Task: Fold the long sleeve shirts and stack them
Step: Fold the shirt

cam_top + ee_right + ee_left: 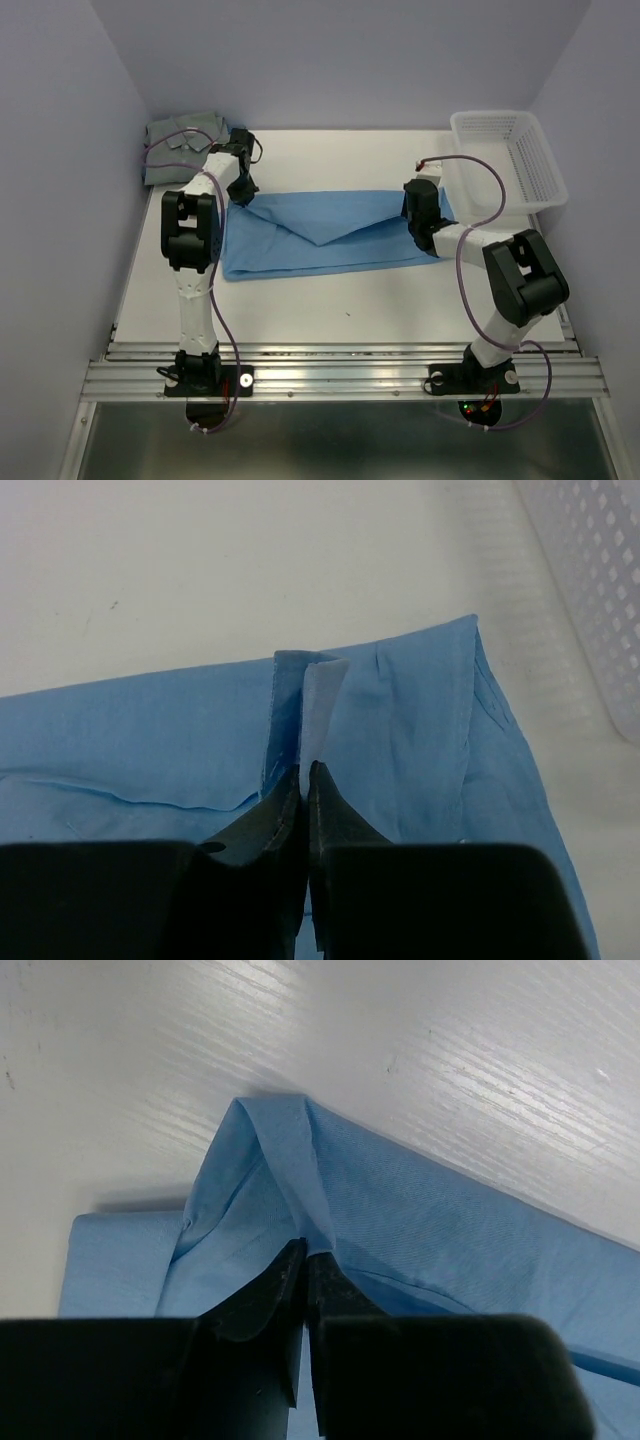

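Note:
The light blue shirt point(320, 235) lies as a long folded band across the middle of the table. My left gripper point(242, 192) is shut on the shirt's far left corner, pinching a raised fold of blue cloth point(290, 1175). My right gripper point(420, 222) is shut on the shirt's right end, pinching a ridge of cloth point(320, 710). The grey-green shirt point(182, 143) lies folded at the far left corner of the table, behind the left arm.
A white plastic mesh basket point(510, 160) stands at the far right, close to the right gripper; its wall shows in the right wrist view point(600, 570). The table's point(330, 300) bare surface lies in front of the blue shirt. Walls enclose the table on three sides.

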{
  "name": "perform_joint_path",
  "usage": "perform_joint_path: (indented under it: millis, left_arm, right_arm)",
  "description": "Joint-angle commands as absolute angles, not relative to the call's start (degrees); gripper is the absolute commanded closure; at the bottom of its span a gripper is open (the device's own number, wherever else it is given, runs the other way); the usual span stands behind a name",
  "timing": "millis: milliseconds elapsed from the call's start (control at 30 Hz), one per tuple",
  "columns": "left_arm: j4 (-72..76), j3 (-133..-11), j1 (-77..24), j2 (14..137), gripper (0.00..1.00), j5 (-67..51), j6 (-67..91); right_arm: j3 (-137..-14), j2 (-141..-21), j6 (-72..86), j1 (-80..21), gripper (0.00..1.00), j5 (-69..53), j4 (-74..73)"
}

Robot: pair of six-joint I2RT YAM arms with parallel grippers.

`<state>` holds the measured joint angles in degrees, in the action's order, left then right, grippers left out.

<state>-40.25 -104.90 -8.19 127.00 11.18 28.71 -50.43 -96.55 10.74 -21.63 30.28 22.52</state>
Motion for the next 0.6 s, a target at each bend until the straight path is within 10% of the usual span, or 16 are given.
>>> perform_joint_path:
  millis: [0, 267, 300, 333, 567]
  left_arm:
    - [-41.0, -104.2, -7.9, 124.2, 0.83, 12.5, 27.9]
    - [-41.8, -104.6, -8.1, 121.6, 0.34, 12.5, 27.1]
    - [-41.7, -104.2, -8.1, 120.8, 0.06, 12.3, 27.1]
    - [-42.0, -104.2, -8.1, 120.0, 0.01, 12.1, 27.1]
    - [-42.5, -103.0, -9.2, 108.0, 0.01, 11.6, 27.9]
  right_arm:
    - [-49.0, -97.6, 11.5, -20.7, 0.90, 32.5, 27.9]
    - [-45.8, -91.0, 16.7, -20.7, 0.06, 37.6, 16.7]
    - [-45.4, -88.4, 17.3, -20.7, 0.00, 38.0, 14.1]
    - [-45.4, -87.0, 17.6, -20.7, 0.00, 38.1, 12.5]
    - [-48.7, -73.2, 18.2, -20.7, 0.00, 28.1, 2.6]
